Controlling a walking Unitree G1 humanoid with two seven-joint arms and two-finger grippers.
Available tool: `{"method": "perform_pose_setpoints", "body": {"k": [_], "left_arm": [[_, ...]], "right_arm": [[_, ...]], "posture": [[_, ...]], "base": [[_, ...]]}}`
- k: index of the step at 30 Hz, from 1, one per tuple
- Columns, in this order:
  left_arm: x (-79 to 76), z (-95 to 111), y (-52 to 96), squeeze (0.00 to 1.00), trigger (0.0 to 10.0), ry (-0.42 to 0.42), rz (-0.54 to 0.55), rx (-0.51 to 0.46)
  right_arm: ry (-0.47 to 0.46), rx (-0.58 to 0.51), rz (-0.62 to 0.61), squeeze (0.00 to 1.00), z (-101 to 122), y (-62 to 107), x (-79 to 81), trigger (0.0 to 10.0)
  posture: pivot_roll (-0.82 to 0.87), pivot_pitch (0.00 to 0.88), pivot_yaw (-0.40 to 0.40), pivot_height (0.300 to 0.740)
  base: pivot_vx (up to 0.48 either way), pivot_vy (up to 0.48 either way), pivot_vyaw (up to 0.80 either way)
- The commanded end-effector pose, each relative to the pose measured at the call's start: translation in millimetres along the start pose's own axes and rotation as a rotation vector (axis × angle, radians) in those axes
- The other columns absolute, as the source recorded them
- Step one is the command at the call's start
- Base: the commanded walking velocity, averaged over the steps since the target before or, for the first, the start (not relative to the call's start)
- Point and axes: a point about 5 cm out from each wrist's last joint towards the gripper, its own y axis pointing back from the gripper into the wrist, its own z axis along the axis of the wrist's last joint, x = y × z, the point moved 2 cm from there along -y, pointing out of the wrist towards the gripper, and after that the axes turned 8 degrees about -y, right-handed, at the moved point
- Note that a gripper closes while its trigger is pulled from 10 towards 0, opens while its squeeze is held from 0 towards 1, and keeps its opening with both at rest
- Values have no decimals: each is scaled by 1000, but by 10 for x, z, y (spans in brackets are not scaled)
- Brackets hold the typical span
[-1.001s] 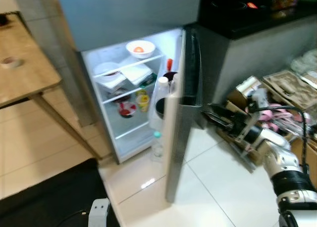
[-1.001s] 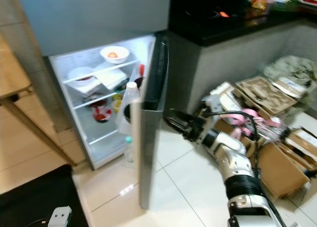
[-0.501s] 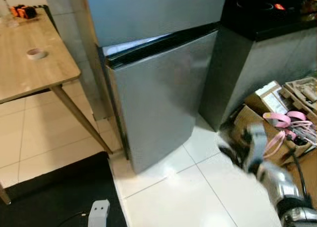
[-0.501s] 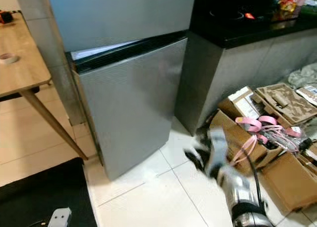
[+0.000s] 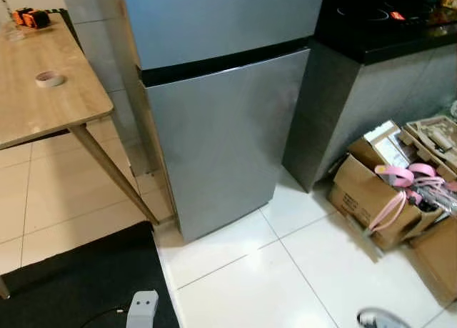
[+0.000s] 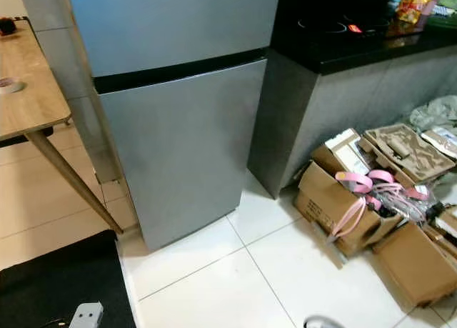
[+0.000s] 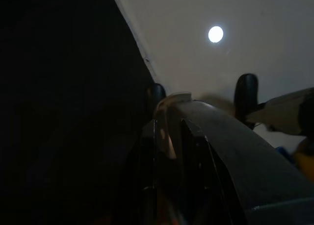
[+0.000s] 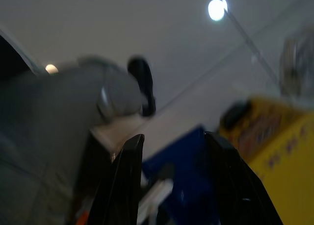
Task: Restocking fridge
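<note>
fridge (image 5: 221, 121): both doors closed, ahead and left of right gripper (image 8: 171, 186) | right gripper: fingers spread, empty, low, the nearer one | left gripper (image 7: 169, 151): fingers almost together, holding nothing I can see

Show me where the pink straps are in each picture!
Left eye view: the pink straps lie at the right edge, on top of the cardboard box.
Right eye view: the same straps, right of centre.
Both wrist views look elsewhere.
Shared landmark: the shut silver fridge.
</note>
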Motion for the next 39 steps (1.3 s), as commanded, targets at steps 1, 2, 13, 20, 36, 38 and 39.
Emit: {"method": "perform_pose_setpoints", "body": {"k": [1, 2, 13, 20, 36, 38, 39], "left_arm": [[44, 6, 7, 0, 10000, -23, 25, 0], [52, 6, 7, 0, 10000, -37, 34, 5], [22, 29, -11, 0, 10000, -135, 80, 11], [11, -21, -7, 0, 10000, -158, 89, 29], [-52, -180, 12, 0, 10000, -185, 64, 67], [-54, -183, 12, 0, 10000, -187, 64, 68], [-55, -183, 12, 0, 10000, -187, 64, 68]], "right_arm": [[14, -53, 1, 0, 149, -12, 35, 10000], [23, -62, 1, 0, 168, -13, 41, 10000], [256, -69, 5, 0, 352, -46, 171, 10000], [301, -59, 10, 0, 344, -61, 230, 10000], [345, -32, 0, 0, 273, -64, 221, 10000], [350, -30, -1, 0, 269, -63, 218, 10000], [353, -29, -1, 0, 266, -63, 217, 10000]], "posture": [[-15, 0, -35, 740], [-18, 0, -29, 740], [9, 0, -41, 740], [12, 0, -41, 740], [2, 0, -38, 740], [2, 0, -37, 740], [2, 0, -37, 740]], "base": [[0, 0, 0], [0, 0, 0], [0, 0, 774], [0, 0, 788], [0, 0, 788], [0, 0, 788], [0, 0, 788]]}}
